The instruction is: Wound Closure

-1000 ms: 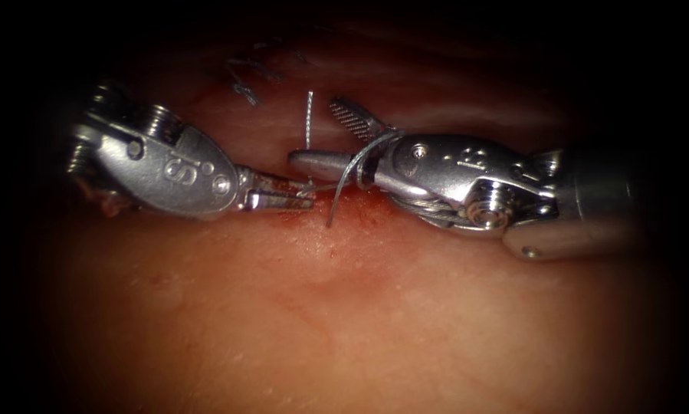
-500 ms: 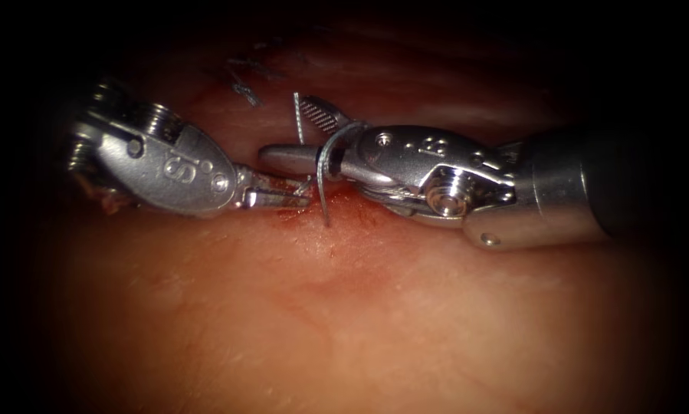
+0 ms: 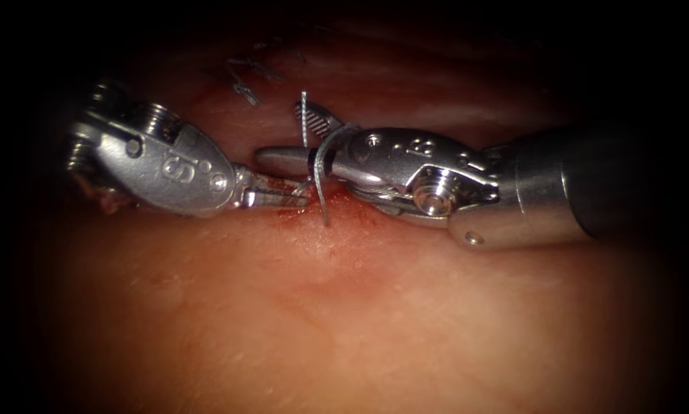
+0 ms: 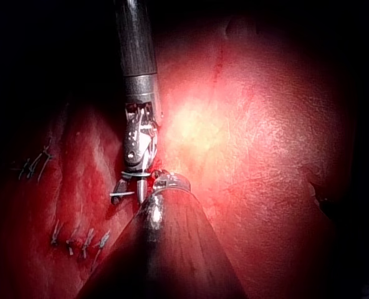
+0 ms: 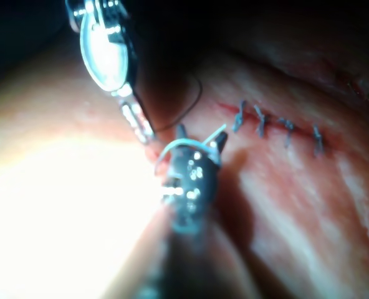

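On the tissue [image 3: 344, 307], my right tool [image 3: 279, 134] comes in from the right with its jaws open. A loop of grey thread [image 3: 321, 157] is wound around them near the hinge. One thread end stands up behind the tool and another hangs down onto the cut [image 3: 325, 211]. My left tool [image 3: 287, 198] lies low on the left side of the cut, jaws shut on the thread just below the right tool's lower jaw. The right wrist view has the thread loop [image 5: 191, 146] over the right tool [image 5: 200, 140], and the left tool [image 5: 139, 124] beside it.
Several finished stitches [image 3: 244, 84] sit farther back along the cut; the wrist views show the stitches [image 5: 278, 124] [image 4: 78, 240] as well. Red fluid [image 3: 352, 215] wets the tissue under the right tool. The right tool's shaft [image 4: 134, 56] shows in the left wrist view.
The right tool has slid left toward the left tool, carrying the thread loop around its jaws. The left tool has stayed in place, still shut.
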Controlling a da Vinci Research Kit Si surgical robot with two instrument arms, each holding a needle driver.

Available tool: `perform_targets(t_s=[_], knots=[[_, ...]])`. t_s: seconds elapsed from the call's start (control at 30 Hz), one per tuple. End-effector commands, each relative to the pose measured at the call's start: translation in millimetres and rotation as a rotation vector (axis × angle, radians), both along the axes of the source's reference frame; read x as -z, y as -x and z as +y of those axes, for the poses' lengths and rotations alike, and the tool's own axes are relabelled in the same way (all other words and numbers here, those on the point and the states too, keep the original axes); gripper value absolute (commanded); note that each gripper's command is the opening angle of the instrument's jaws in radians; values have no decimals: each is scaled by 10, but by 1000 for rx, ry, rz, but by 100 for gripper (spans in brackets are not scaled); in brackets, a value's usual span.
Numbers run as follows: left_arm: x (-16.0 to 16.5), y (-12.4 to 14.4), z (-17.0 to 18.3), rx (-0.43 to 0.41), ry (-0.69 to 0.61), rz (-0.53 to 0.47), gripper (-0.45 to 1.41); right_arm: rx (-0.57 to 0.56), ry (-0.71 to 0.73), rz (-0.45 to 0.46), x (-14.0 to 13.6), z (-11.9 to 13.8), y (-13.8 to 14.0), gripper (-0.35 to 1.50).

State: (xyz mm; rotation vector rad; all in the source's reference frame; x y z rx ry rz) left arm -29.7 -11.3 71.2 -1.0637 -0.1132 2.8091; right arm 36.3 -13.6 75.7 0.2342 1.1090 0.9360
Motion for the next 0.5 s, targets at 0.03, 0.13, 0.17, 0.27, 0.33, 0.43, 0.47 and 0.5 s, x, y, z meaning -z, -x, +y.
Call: perform_targets(t_s=[0.03, 0.13, 0.17, 0.27, 0.33, 0.43, 0.47, 0.5], knots=[[-6, 4, -4, -1, 0, -1, -45, 1, 0, 3, -1, -3, -7, 66], [-7, 3, -3, -4, -1, 1, -45, 23, -9, 21, 5, -5, -4, -35], [-8, 2, -3, -4, 0, 0, -45, 30, -12, 26, 7, -5, -3, -35], [-9, -3, -2, -4, 3, 2, -45, 51, 23, 15, 15, -2, 1, -35], [-10, -8, 1, 1, 2, 5, -45, 50, 42, 17, 21, -2, 6, -35], [-12, -18, 7, 10, -1, 13, -45, 57, 69, 5, 30, -6, 13, -35], [-14, -21, 9, 15, -4, 14, -45, 55, 83, 1, 34, -9, 17, -35], [-15, -26, 12, 19, -6, 19, -45, 56, 89, 2, 37, -11, 19, -35]])
